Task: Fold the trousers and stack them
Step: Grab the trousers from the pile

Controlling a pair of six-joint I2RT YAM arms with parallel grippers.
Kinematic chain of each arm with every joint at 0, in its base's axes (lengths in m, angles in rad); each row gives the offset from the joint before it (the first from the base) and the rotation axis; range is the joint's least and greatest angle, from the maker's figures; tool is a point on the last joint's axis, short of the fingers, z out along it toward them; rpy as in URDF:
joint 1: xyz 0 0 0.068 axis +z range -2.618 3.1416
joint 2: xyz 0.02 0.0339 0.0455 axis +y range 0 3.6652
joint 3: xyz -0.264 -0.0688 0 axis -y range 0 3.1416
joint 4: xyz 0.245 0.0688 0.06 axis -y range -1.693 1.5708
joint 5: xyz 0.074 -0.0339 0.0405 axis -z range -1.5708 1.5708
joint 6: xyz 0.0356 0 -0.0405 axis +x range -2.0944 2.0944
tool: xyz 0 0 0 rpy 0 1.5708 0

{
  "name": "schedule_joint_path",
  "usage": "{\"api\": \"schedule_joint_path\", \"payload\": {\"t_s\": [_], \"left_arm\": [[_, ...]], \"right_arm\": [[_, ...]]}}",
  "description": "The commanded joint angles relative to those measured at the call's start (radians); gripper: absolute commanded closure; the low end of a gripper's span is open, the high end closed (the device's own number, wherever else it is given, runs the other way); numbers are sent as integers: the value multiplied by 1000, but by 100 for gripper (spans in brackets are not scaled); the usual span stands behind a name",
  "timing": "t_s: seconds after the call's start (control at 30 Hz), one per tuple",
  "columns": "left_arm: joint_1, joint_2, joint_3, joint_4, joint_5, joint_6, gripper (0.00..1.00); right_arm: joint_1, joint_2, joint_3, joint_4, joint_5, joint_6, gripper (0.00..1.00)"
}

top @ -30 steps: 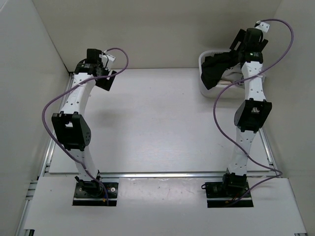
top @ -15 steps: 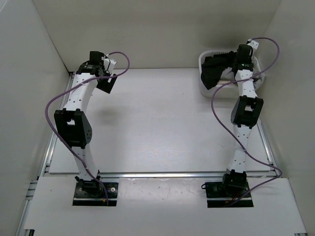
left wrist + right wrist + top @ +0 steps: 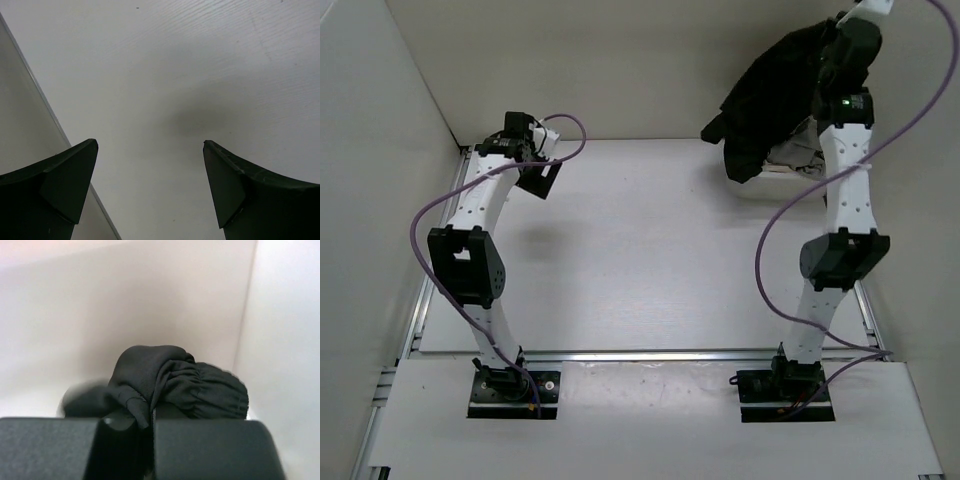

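The black trousers [image 3: 770,100] hang in a bunch at the back right, lifted above the white basket [image 3: 760,185]. My right gripper [image 3: 827,45] is shut on them high up near the back wall. In the right wrist view the gathered waistband of the trousers [image 3: 200,387] bulges just beyond the pinched jaws of that gripper [image 3: 150,427]. My left gripper [image 3: 538,172] hovers over the table's back left corner, open and holding nothing. The left wrist view shows its two dark fingertips [image 3: 75,170] wide apart over bare white table.
The white basket sits at the table's back right corner with light cloth [image 3: 790,155] still inside. White walls close in the back and both sides. A metal rail [image 3: 650,354] runs along the table's near edge in front of the arm bases.
My right gripper went down into the basket, closed on the black trousers and rose, pulling them up out of the basket. The left arm shifted only slightly.
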Motion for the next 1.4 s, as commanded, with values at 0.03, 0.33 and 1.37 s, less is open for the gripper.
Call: {"api": "schedule_joint_path", "payload": {"t_s": [0.03,0.33,1.37], "left_arm": [[-4,-133,-20,-4,87,-32,2],[-4,-211,-20,-15,230,-61,3],[-11,-227,-378,16,45,186,17]], "right_arm": [[43,-186,-34,70,-20,-70,100],[539,-238,66,322,-350,107,100],[668,-744,-1176,-521,157,503,1]]}}
